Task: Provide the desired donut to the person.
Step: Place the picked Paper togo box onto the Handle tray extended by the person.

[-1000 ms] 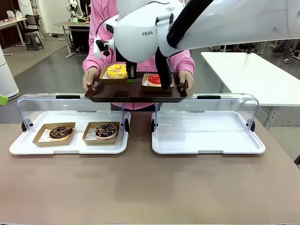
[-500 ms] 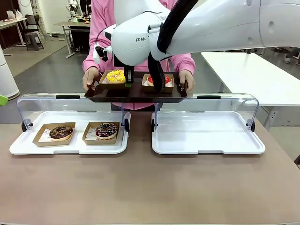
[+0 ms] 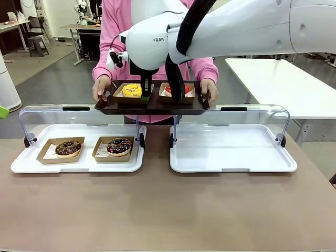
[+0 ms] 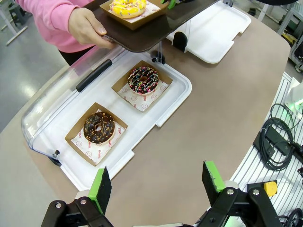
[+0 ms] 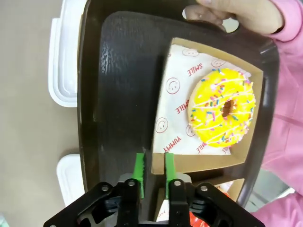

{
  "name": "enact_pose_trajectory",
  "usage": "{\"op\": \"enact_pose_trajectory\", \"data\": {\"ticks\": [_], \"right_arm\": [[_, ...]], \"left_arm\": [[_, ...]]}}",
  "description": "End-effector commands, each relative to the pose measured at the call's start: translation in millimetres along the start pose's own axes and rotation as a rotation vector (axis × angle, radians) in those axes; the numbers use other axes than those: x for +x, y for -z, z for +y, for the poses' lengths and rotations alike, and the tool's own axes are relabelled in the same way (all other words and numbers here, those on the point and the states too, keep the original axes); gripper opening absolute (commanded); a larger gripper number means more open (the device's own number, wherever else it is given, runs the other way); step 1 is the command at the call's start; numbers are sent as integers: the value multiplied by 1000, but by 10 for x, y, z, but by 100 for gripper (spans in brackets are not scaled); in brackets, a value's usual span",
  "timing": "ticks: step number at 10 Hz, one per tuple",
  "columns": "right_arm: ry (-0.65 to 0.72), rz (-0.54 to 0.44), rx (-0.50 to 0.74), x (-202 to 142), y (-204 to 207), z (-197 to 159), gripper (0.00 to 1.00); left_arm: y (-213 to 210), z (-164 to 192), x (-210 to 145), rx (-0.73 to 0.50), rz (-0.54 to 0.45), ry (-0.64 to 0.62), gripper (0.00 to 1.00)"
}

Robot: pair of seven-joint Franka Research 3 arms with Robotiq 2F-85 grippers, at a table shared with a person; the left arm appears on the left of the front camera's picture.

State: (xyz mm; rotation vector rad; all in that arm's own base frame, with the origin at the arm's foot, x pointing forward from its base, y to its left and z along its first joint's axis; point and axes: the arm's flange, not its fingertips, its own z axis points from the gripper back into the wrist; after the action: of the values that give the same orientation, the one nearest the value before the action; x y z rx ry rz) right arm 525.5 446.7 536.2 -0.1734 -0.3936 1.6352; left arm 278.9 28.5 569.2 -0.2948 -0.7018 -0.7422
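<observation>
Yellow donut [image 5: 221,107] sits on the person's dark tray [image 5: 118,71]; right pincer [image 5: 153,166] slightly parted astride its box edge, left pincer [image 4: 156,182] open.

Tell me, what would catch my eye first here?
Probably the big white right arm reaching across the table, its gripper at the edge of a cardboard box with a yellow sprinkled donut. That box sits on a dark tray the person in pink holds with both hands. Nearer, two chocolate donuts wait in the left display case.
</observation>
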Motion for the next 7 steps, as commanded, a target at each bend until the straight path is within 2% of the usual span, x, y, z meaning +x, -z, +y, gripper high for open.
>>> {"op": "enact_pose_trajectory", "data": {"ticks": [1, 2, 7], "right_arm": [[-3, -30, 29, -43, -120, -35, 65], [-7, -35, 36, -46, -157, -26, 100], [-15, -32, 71, -48, -267, 12, 100]], "left_arm": [[5, 12, -9, -3, -7, 3, 100], [5, 12, -9, -3, -7, 3, 100], [5, 12, -9, -3, -7, 3, 100]]}}
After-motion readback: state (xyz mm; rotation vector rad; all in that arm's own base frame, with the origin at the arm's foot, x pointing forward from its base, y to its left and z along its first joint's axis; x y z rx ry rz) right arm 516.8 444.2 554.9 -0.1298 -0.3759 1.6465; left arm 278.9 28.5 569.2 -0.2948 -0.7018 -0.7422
